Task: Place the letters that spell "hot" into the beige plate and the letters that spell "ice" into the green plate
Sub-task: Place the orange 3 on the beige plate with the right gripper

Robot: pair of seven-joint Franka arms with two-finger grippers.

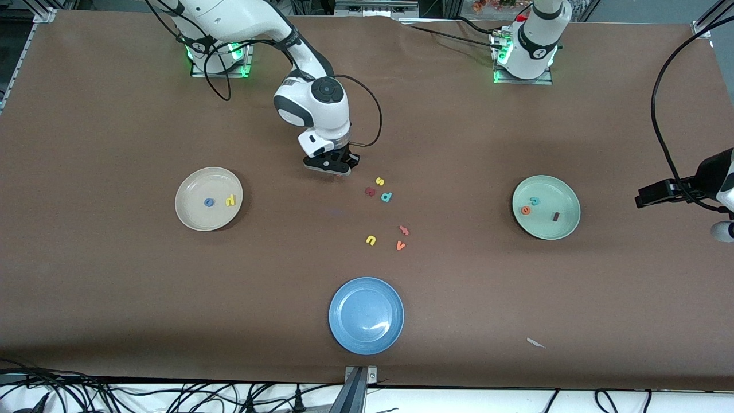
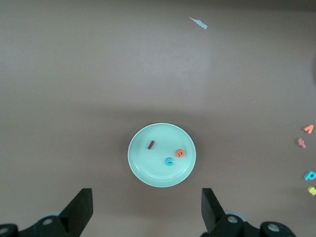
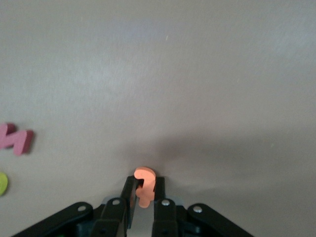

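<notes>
Pinching the orange t (image 3: 144, 186) firmly across its body, low over the table near the loose letters, the right gripper (image 1: 335, 166) could drop it before the beige plate (image 1: 189, 215), while the left gripper (image 2: 148, 210) waits wide open, empty, above the green plate (image 2: 143, 168).

Brown table (image 1: 114, 287) all around. Beige plate (image 1: 192, 215) carries a blue o (image 1: 209, 202) and yellow h (image 1: 230, 200). Green plate (image 1: 559, 229) shows orange e (image 1: 526, 210), teal c (image 1: 534, 201), dark red i (image 1: 555, 216). Nearest the camera, a blue plate (image 1: 366, 315). Black right hand (image 3: 144, 197) pinches an orange letter (image 3: 145, 185).
</notes>
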